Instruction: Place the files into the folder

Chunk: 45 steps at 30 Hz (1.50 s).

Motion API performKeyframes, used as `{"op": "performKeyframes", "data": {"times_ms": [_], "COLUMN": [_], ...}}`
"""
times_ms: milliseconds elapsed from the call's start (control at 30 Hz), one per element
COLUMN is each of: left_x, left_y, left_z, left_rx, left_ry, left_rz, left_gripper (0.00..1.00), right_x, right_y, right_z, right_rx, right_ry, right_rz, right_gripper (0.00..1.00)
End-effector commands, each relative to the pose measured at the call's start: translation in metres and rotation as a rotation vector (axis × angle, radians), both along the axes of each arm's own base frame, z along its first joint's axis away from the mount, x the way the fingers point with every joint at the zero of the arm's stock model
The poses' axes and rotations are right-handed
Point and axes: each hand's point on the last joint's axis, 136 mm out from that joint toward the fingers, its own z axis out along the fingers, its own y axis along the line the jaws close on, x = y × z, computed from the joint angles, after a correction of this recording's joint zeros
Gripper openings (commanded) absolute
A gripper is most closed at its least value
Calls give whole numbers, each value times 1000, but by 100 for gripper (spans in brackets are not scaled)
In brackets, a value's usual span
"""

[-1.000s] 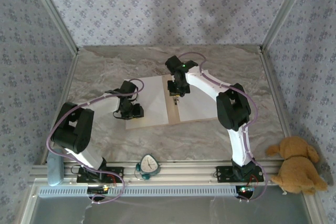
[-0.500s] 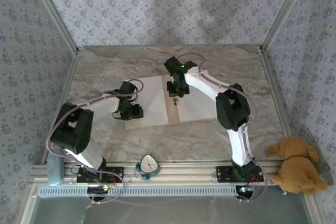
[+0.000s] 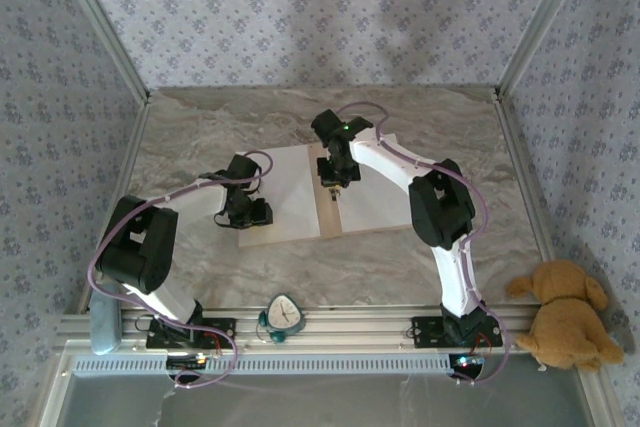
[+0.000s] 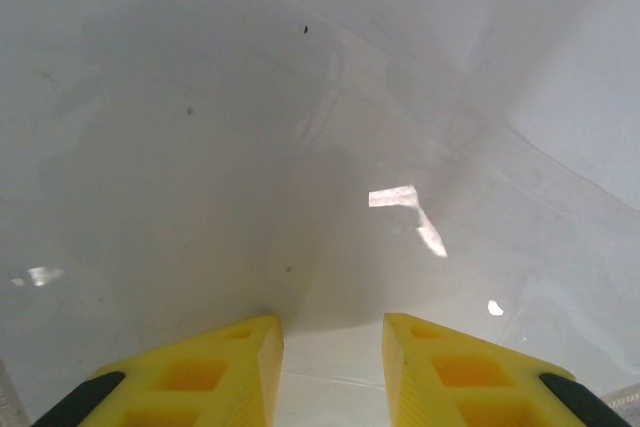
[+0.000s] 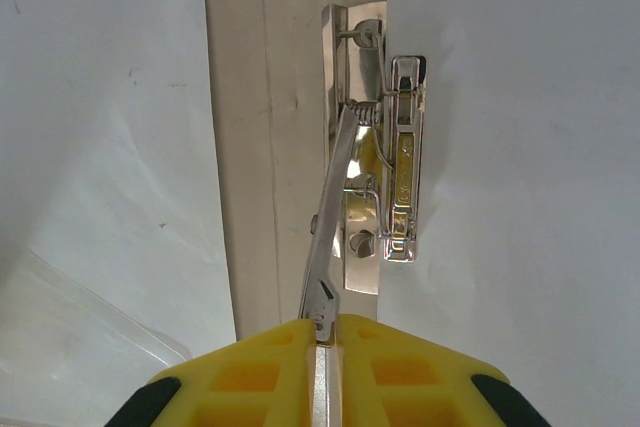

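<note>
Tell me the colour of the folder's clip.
Shiny silver clip, clearest in the right wrist view.

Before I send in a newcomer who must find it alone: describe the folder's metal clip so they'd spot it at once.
On the marble table lies an open tan folder with white sheets covering both halves. Along its bare centre strip sits the metal clip, the only shiny silver piece there, its thin lever pinched in the right pincer.

Parted end effector (image 4: 332, 335) over white sheet (image 4: 190, 137)
</note>
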Motion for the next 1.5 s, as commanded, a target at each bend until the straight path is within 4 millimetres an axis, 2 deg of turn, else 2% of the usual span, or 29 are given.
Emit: {"op": "performKeyframes", "data": {"times_ms": [0,467,667,800,1467], "left_x": [-11,-12,-12,-13,-14], "left_y": [6,6,7,8,9], "left_z": [-2,-1,-3,-4,-5], "left_rx": [11,10,16,18,-6], "left_ry": [30,33,36,39,46], "left_rz": [-6,-8,-2,0,15], "left_gripper": [34,34,35,34,35], "right_x": [-6,12,14,14,3], "right_y": [-4,-7,-5,-1,1], "right_z": [-9,5,15,19,0], "right_rx": [-57,-41,-38,-27,-47], "right_ry": [32,-4,-16,-20,31], "right_rz": [20,9,11,13,27], "right_gripper": [17,20,27,28,20]}}
